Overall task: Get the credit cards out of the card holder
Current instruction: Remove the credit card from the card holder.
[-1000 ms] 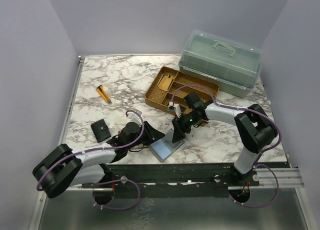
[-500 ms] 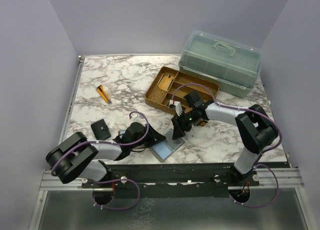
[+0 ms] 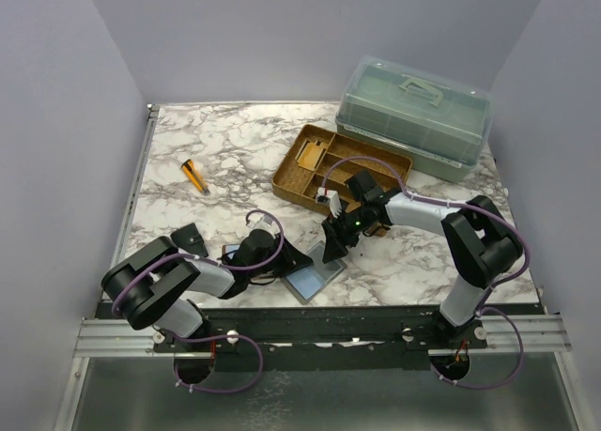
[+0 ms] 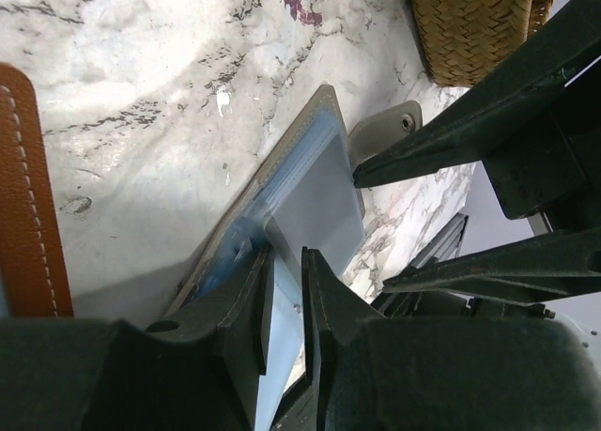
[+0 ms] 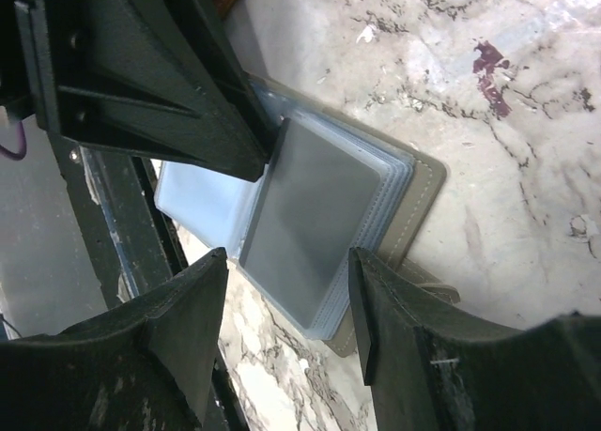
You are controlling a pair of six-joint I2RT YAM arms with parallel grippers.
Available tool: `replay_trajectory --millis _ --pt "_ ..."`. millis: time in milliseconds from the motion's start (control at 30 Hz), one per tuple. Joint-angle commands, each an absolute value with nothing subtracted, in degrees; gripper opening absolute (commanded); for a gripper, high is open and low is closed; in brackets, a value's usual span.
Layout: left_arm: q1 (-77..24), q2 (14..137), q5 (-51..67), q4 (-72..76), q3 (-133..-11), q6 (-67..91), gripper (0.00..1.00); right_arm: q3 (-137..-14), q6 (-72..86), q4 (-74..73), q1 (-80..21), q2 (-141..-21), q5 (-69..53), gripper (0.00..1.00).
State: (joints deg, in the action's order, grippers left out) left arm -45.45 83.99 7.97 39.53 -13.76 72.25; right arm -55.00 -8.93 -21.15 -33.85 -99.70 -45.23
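The reddish-brown leather card holder shows only as a stitched brown strip at the left edge of the left wrist view. In the top view a blue bit peeks out beneath the left arm, and the rest is hidden. My left gripper is shut on a pale blue sheet of the blue-grey two-panel folder, which lies open near the front edge. My right gripper is open and hovers over the folder's stack of clear sleeves, holding nothing.
A small black case lies just beyond the left arm. An orange and black pen lies at the far left. A wicker tray and a teal lidded box stand at the back right. The table's front rail runs just in front of the folder.
My left arm's elbow has swung right and folded in towards the folder, while its gripper has stayed at the folder. The right arm has barely moved.
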Motion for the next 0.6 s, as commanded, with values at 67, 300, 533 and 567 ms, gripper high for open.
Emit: replay_trajectory --millis 67,300,533,567 --pt "-45.43 85.56 8.79 41.01 -14.00 72.55 0.24 -55.12 -9.27 -22.03 -34.02 -100.79 -46.95 0.59" --pt "-45.44 85.58 8.79 41.74 -13.71 72.85 0.24 -55.37 -8.96 -22.62 -34.04 -101.63 -48.16 0.59" --pt "-45.43 85.25 9.52 42.33 -13.56 73.28 0.25 -55.83 -7.72 -23.03 -34.00 -101.84 -53.32 0.59" --pt "-45.44 85.12 9.64 42.48 -13.47 73.30 0.26 -55.82 -7.55 -23.03 -34.01 -101.79 -53.88 0.59"
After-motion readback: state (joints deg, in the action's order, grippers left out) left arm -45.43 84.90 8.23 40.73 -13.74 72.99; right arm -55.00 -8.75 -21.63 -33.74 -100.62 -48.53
